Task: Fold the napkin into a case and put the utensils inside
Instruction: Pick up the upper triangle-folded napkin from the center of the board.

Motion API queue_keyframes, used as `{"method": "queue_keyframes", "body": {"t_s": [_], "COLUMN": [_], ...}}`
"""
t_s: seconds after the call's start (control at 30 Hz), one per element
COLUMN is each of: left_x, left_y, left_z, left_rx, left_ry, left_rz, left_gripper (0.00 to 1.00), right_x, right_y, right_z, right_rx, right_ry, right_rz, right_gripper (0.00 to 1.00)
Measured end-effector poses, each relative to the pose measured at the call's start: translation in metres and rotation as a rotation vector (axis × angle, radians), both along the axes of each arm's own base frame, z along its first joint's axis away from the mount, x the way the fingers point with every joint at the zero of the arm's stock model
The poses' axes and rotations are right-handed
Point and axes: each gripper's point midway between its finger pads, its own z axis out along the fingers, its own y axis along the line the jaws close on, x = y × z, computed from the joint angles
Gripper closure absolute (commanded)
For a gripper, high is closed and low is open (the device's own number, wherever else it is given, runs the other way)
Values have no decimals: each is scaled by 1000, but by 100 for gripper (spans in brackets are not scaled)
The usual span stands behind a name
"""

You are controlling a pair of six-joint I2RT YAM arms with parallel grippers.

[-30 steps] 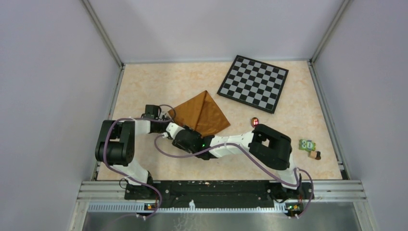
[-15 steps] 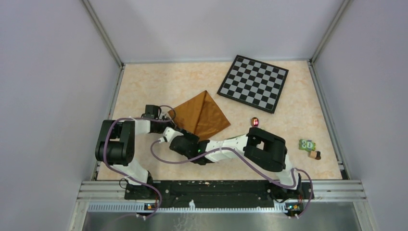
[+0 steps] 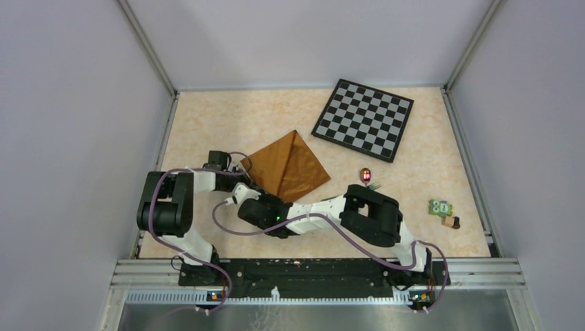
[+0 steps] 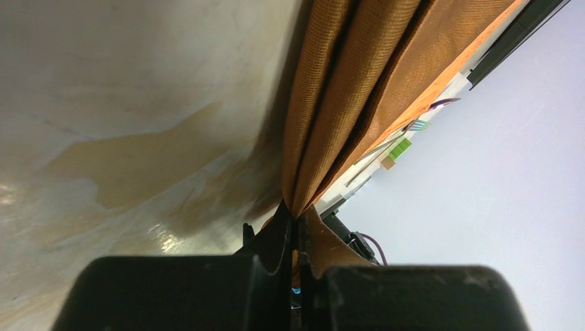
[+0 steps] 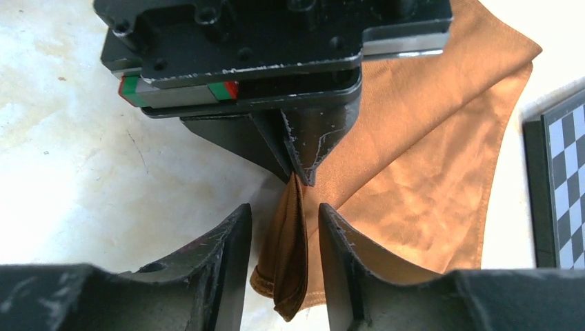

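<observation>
I'm mid-fold: my left gripper [image 4: 295, 222] is clamped on a corner of the napkin [image 5: 414, 152]. My right gripper [image 5: 283, 217] straddles that corner, fingers apart, and I judge it should close there next.

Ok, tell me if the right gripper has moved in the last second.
Yes. The right gripper has turned a little in place, its fingers closing; the checkered board has not shifted.
</observation>
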Motion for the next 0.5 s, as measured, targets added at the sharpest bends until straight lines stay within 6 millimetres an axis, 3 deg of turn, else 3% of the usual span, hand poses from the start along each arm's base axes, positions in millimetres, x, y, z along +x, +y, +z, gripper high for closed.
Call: {"method": "queue_keyframes", "body": {"t_s": [0.13,0.17,0.2,0.23,0.37,0.5], "left_x": [0,-1,-1,-1,0,13], "left_y": [1,1,1,1,5,26], "left_z": [0,-1,-1,-1,-1,12], "left_rx": [1,2,3,5,34,74], "left_ry": [0,1,1,0,-19,-106], "left_rz": [0,-1,-2,-4,-22,18], "left_gripper": [100,100,100,92,39,16], "right_x": [0,1,1,2,3,4], "right_y": [-3,-4,-4,-5,-5,-4], "right_z": [1,2,2,3,5,5], "right_rx": [-5,-5,-5,-8,5,44], "right_ry": [-15,-20,-25,-29,-38,-38], "right_rz": [-20,-25,-31,-34,-52,-59], "right_gripper": [89,100,100,100,100,100]}}
